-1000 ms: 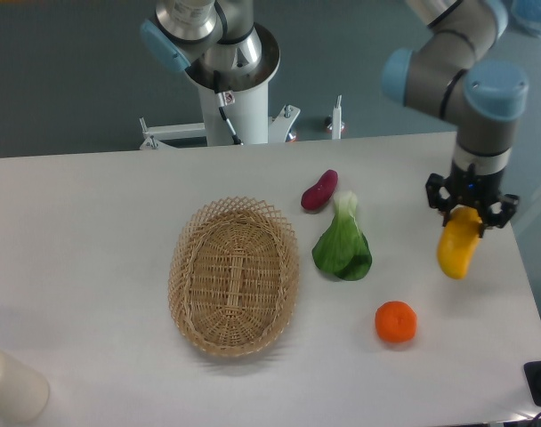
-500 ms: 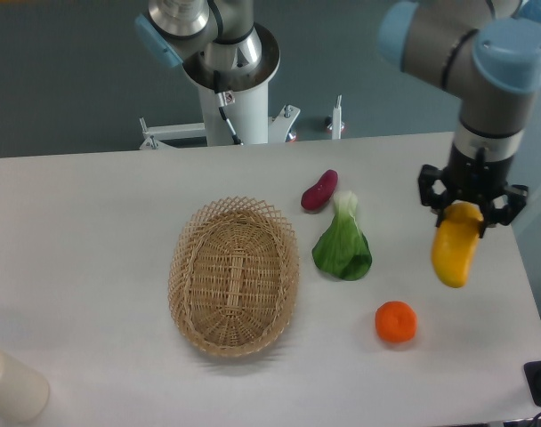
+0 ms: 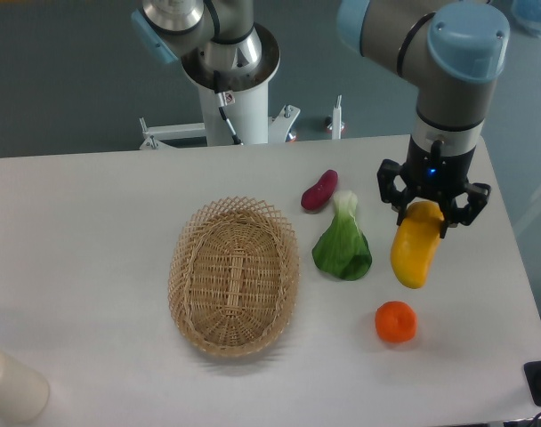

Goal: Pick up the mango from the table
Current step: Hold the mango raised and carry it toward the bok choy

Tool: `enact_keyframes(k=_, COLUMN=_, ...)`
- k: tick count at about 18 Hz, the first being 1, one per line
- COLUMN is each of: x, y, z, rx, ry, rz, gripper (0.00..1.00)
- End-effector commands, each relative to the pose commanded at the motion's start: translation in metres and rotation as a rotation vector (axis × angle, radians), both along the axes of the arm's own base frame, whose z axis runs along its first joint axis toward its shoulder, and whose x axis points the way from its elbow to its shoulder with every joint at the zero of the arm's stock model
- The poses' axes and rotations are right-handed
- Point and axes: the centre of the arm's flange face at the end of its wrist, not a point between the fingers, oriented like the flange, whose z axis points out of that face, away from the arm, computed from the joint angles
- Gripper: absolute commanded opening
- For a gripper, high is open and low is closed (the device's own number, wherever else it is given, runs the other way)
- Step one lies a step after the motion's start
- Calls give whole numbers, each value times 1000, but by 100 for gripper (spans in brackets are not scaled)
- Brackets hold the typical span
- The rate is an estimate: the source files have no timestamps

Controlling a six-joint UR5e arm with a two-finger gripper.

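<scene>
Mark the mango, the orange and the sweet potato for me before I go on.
mango (image 3: 412,258), fixed camera view, on its yellow lower body below the jaws.
orange (image 3: 396,322), fixed camera view, on the middle of the fruit.
sweet potato (image 3: 319,190), fixed camera view, on the middle of its purple-red skin.

1. No text, label, brand, number or sign can be read anywhere in the camera view.
</scene>
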Motion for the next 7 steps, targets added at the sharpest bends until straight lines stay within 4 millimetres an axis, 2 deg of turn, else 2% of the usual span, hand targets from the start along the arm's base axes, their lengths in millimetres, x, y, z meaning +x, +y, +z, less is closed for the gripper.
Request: enact_keyframes(k=7, x=-1, y=-2, z=-2, rx=-1, ry=-3, rz=0, gripper=42)
